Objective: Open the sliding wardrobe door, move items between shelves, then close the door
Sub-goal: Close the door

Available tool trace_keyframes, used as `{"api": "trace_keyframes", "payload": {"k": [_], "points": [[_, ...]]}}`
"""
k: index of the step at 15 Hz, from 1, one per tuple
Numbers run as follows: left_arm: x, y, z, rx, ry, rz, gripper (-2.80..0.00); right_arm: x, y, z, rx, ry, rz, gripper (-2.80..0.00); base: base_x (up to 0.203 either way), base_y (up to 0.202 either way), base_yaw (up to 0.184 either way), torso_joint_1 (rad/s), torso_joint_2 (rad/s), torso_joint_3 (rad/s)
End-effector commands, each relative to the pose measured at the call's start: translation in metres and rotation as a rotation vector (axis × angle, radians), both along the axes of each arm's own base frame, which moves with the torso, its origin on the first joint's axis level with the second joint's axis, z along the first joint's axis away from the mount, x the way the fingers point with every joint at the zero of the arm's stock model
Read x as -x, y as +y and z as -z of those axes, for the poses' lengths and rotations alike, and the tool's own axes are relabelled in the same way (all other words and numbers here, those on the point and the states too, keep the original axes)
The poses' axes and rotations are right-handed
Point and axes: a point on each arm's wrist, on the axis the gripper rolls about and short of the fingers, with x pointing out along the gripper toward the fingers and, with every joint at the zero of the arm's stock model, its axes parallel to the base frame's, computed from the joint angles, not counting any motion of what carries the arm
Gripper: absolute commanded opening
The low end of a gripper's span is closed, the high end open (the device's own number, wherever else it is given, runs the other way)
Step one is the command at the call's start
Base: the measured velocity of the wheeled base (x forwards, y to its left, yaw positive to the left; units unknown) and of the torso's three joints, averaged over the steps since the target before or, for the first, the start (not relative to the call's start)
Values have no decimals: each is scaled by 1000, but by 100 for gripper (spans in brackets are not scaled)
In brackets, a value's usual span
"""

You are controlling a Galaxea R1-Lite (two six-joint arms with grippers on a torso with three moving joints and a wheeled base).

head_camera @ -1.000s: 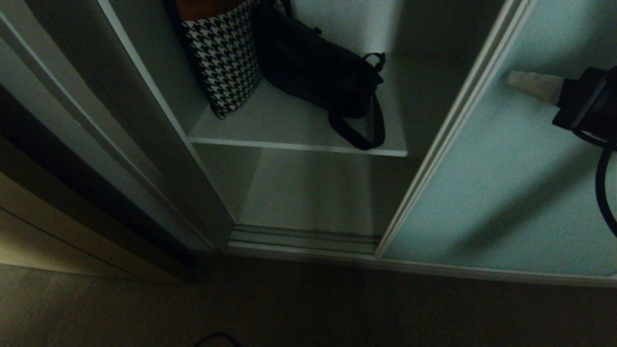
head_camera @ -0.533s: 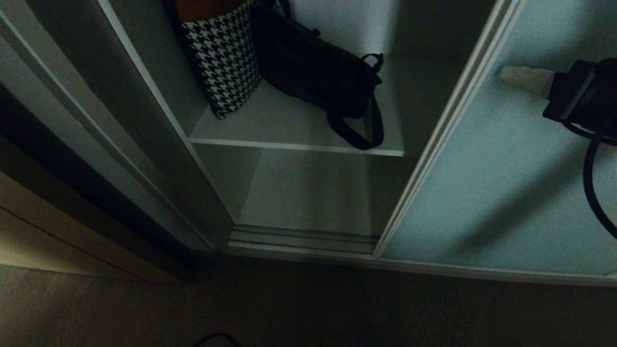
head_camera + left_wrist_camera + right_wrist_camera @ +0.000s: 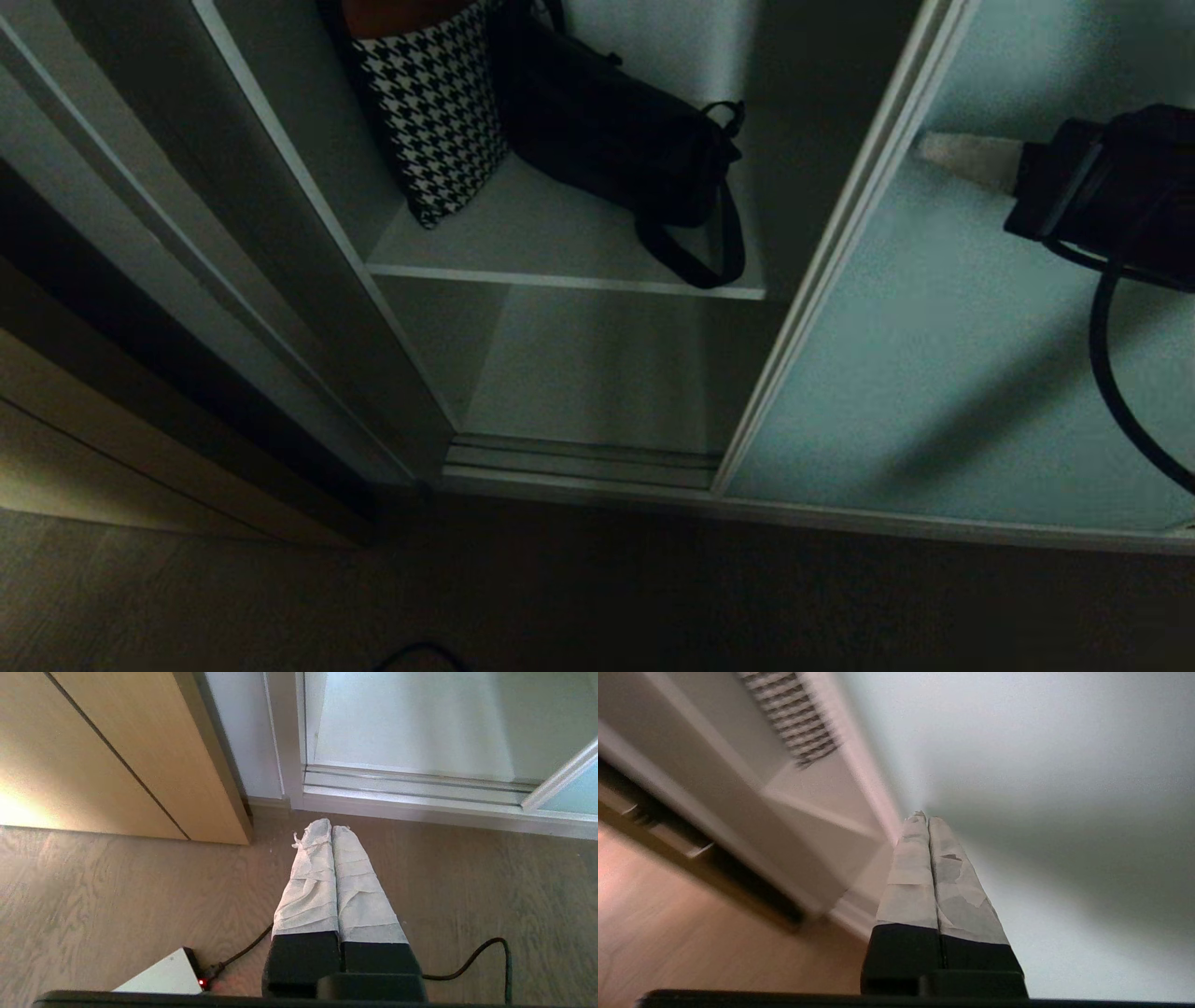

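Both grippers I see pressed together: right gripper against the sliding wardrobe door; left gripper above floor.

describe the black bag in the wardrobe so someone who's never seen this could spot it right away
Look into the open gap left of the sliding wardrobe door, at the upper shelf. The black bag lies there, just right of a houndstooth bag and touching it. Unlike that patterned neighbour it is plain black, and its strap loop hangs over the shelf's front edge.

The bag lies on the shelf, left of the door.
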Motion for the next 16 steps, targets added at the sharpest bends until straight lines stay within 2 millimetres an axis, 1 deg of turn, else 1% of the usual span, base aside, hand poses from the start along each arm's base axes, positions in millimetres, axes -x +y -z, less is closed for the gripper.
{"api": "trace_keyframes", "payload": {"k": [1,4,8,10,12,14,15,16], "points": [[0,0,0,0,0,0,-280,3,10,1,3,3,-49,-280,0,0,0,0,0,0],[0,0,0,0,1,0,-280,3,24,3,8,10,-103,-280,0,0,0,0,0,0],[0,0,0,0,1,0,-280,-3,30,0,1,7,-108,-280,0,0,0,0,0,0],[0,0,0,0,0,0,-280,9,24,2,-5,7,-111,-280,0,0,0,0,0,0],[0,0,0,0,1,0,-280,31,12,6,-11,-1,-112,-280,0,0,0,0,0,0],[0,0,0,0,1,0,-280,47,1,1,-51,12,-107,-280,0,0,0,0,0,0],[0,0,0,0,0,0,-280,54,-6,-3,-95,61,-96,-280,0,0,0,0,0,0],[0,0,0,0,0,0,-280,59,-14,-12,-151,97,-77,-280,0,0,0,0,0,0]]}}
